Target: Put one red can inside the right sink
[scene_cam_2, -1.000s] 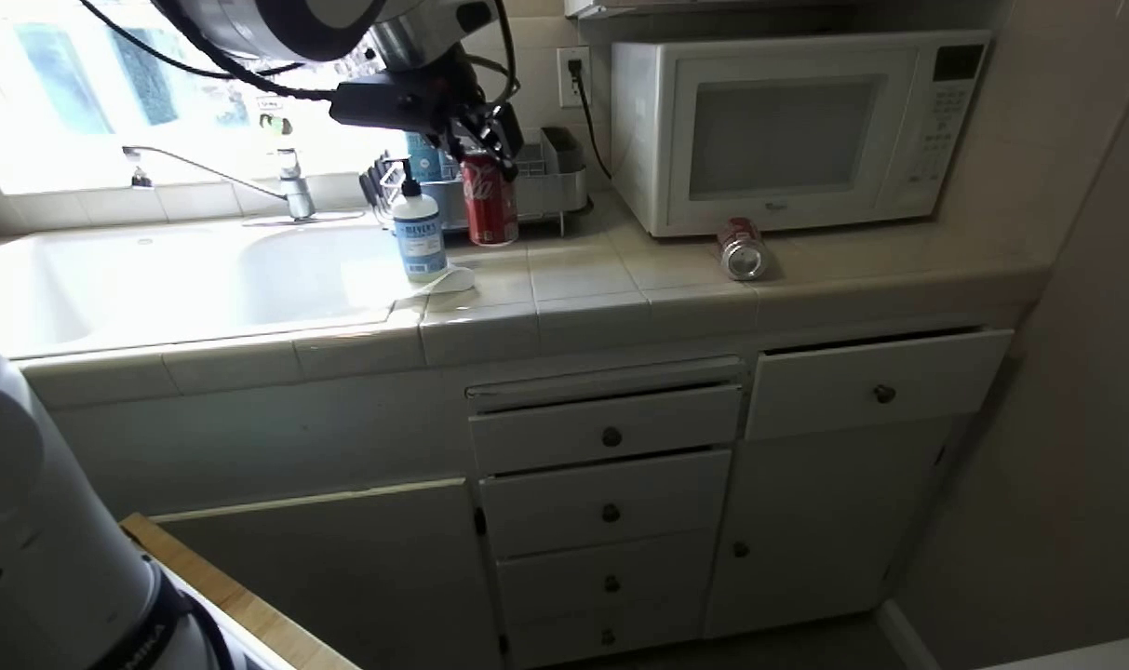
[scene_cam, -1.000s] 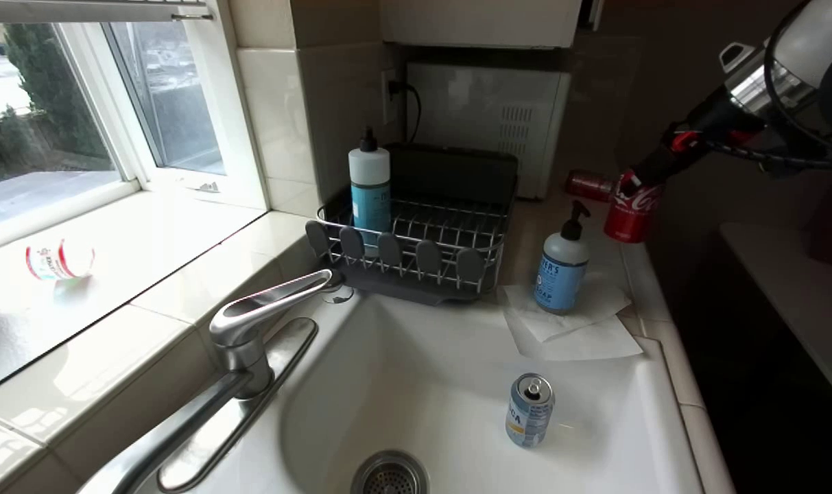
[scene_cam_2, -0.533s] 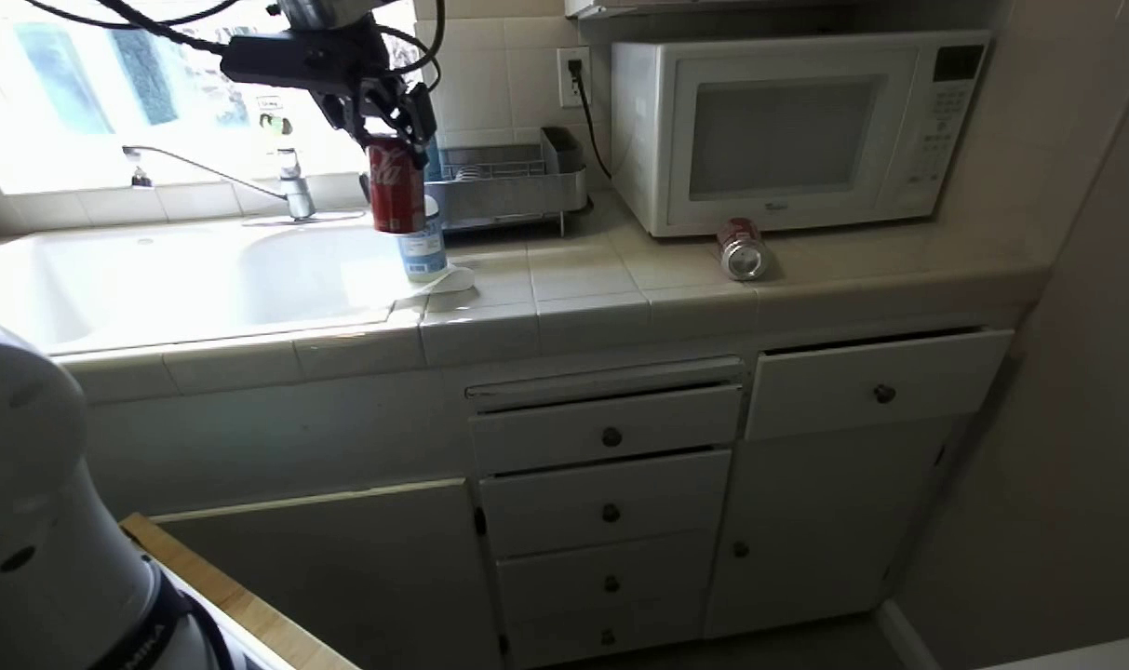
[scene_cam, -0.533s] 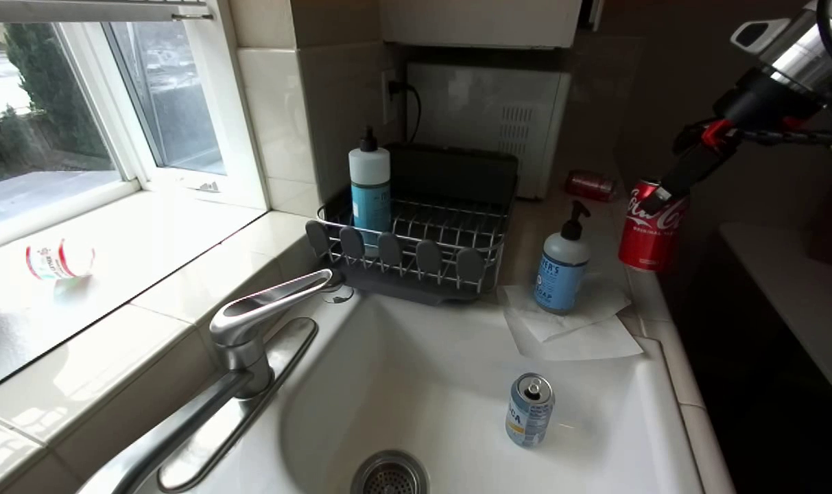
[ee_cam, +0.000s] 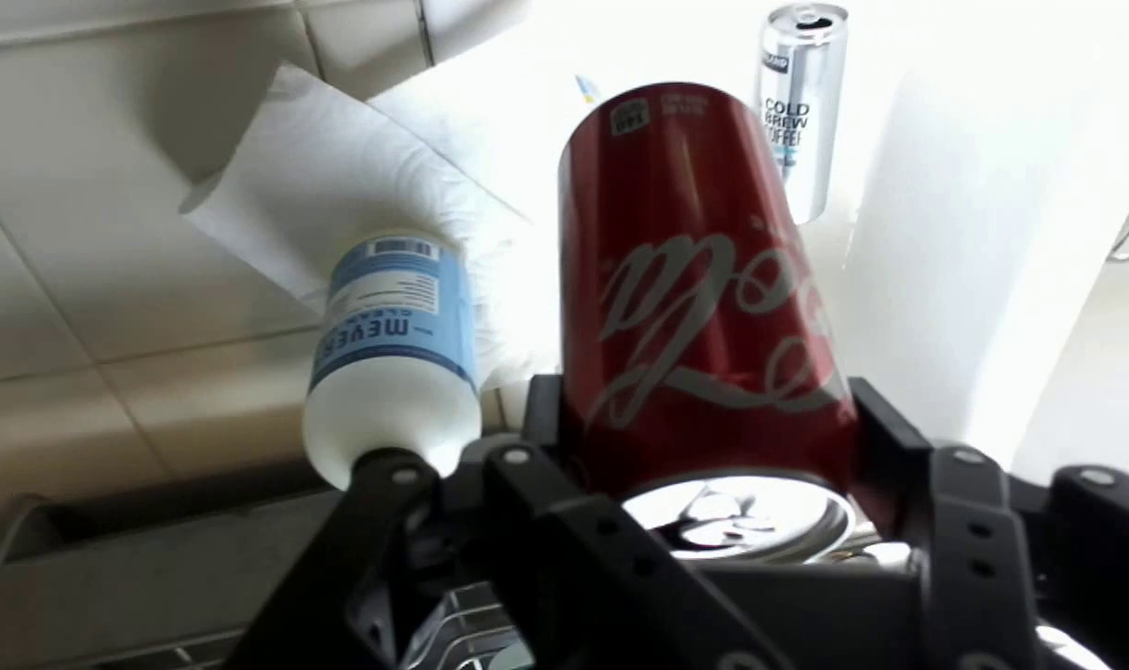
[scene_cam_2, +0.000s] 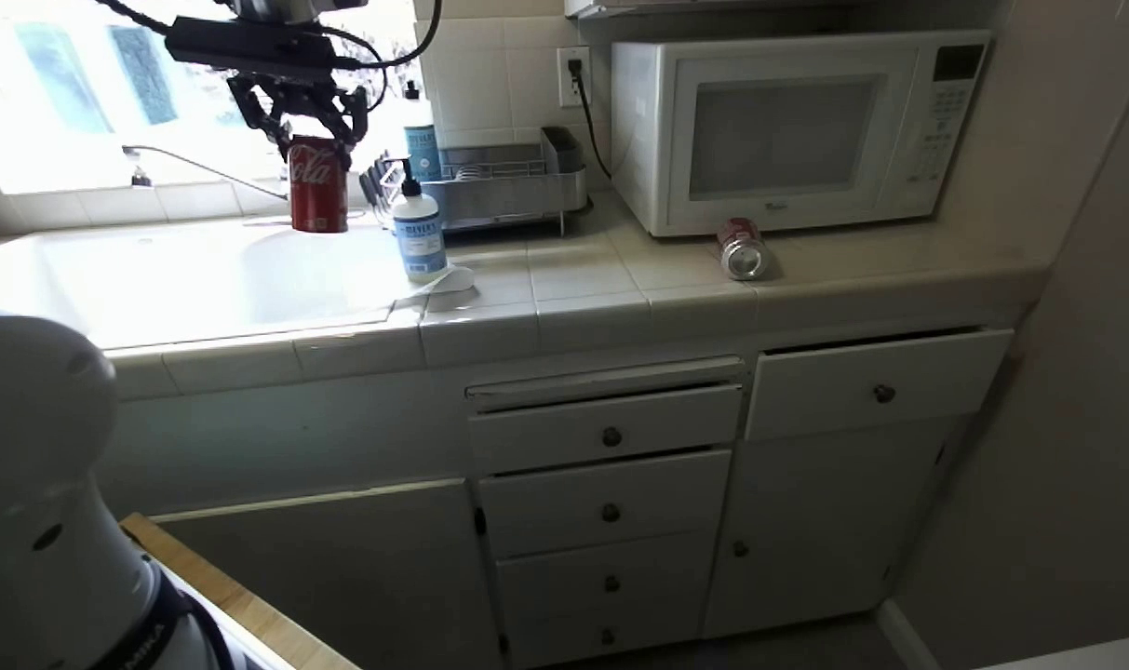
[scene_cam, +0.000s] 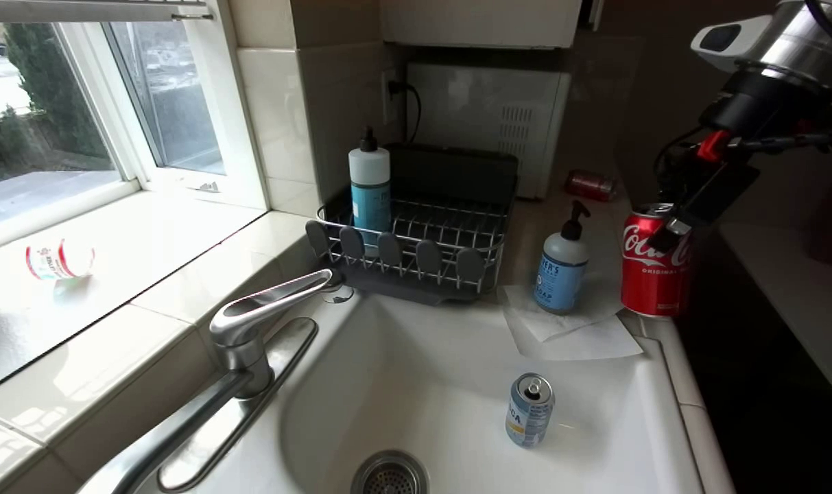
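Red can: clamped upright in pincer, held aloft near sink. Step in hand, as judged: transfer. Next: can to be centred over sink, lowered clear of silver can, released.

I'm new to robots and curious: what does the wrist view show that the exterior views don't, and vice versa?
Only the wrist view: the words "COLD BREW COFFEE" on the silver can.
Only the exterior views: the window, the microwave and a second red can lying on its side.
Shared: the red can in the gripper, and the soap bottle on paper towel.
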Robot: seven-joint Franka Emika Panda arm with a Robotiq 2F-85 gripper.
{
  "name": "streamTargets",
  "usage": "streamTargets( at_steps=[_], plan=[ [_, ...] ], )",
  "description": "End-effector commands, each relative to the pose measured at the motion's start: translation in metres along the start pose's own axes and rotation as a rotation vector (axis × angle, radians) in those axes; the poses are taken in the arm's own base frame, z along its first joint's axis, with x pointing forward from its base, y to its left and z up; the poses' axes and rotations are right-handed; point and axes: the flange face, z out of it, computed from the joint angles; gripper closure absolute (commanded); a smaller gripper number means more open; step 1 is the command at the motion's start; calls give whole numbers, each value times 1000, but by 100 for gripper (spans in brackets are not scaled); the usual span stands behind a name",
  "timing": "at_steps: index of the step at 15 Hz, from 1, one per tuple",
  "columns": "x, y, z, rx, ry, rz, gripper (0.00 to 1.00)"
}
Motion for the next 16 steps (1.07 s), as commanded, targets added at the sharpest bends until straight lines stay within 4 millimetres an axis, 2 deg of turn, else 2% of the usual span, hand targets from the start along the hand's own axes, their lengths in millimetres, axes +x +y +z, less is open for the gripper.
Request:
streamTargets(
  at_steps=[1, 4, 8, 9, 10, 12, 16],
  plan=[
    [45, -14, 29, 60, -74, -118, 53],
    [84, -27, 61, 79, -116, -190, 53],
    [140, -44, 116, 85, -174, -228, 53],
    [108, -41, 91, 63, -138, -214, 53],
    [117, -43, 102, 69, -148, -219, 28],
    [118, -42, 107, 71, -154, -217, 28],
    [117, -39, 93, 61, -133, -212, 28]
  ],
)
